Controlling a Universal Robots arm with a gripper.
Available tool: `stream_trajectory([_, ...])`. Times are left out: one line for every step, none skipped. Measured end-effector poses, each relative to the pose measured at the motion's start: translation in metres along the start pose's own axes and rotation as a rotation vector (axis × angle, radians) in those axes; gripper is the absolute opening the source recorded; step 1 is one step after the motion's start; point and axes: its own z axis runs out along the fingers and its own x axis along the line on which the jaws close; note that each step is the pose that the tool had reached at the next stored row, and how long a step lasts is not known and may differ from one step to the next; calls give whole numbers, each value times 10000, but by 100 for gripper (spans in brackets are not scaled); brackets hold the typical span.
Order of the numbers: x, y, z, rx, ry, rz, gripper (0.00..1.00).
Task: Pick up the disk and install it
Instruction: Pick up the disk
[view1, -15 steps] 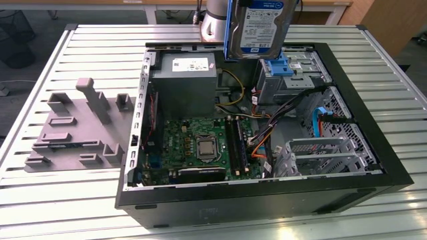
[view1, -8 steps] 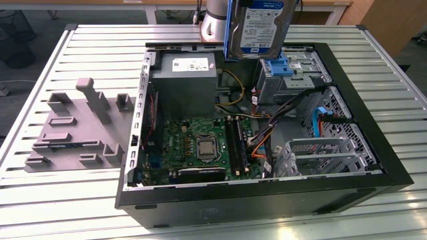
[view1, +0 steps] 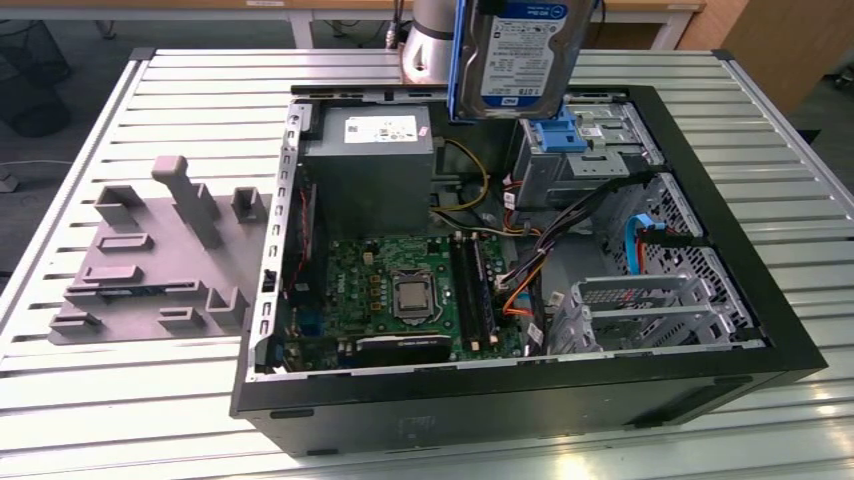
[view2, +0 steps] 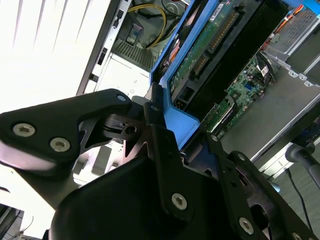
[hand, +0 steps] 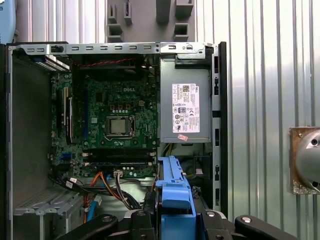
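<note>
Gripper (view2: 164, 120) clenched on the disk (view1: 517, 55), grasping it by the blue carrier; in both wrist views the black fingers (hand: 214, 221) press the blue frame from both sides. Disk is off the surface (view1: 134, 400), held upright on edge in the air near the surface's far edge, above the far part of the open computer case (view1: 534, 410). In the exterior view the label side faces the camera. In the second wrist view the green circuit-board side shows. Arm (view1: 427, 40) comes down just beside the disk, on the exterior view's left.

Case lies on its side mid-surface, lid off. Inside it:
- grey power supply (view1: 371, 175) toward the far edge, sticker up
- green motherboard (view1: 394, 280) nearer the near edge
- metal drive cage (view1: 594, 155) below the disk, toward the exterior view's right
- blue bracket (view1: 563, 135) sitting in the cage
- bundle of cables (view1: 534, 270) between motherboard and cage

Grey moulded fixture (view1: 147, 260) rests on the surface beside the case, toward the exterior view's left edge, not touching the gripper.
</note>
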Motion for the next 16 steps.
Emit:
stream_trajectory([4, 0, 0, 0, 1, 0, 36])
stream_trajectory([8, 0, 0, 0, 0, 0, 36])
stream_trajectory([11, 0, 1, 0, -1, 1, 36])
stream_trajectory([14, 0, 0, 0, 0, 1, 36])
stream_trajectory([17, -1, 0, 0, 0, 1, 36])
stream_trajectory([20, -1, 0, 0, 0, 1, 36])
stream_trajectory([22, -1, 0, 0, -1, 0, 36])
stream_trajectory([24, -1, 0, 0, 0, 1, 36])
stream_trajectory([27, -1, 0, 0, -1, 1, 36])
stream_trajectory([30, -1, 0, 0, 0, 1, 36])
stream_trajectory([31, -1, 0, 0, 0, 0, 36])
stream_trajectory([33, -1, 0, 0, 0, 1, 36])
stream_trajectory([36, -1, 0, 0, -1, 0, 36])
stream_trajectory([39, -2, -1, -1, 1, 0, 36])
stream_trajectory([42, -2, 0, 0, 0, 0, 36])
stream_trajectory([46, -2, 0, 0, -1, 0, 36])
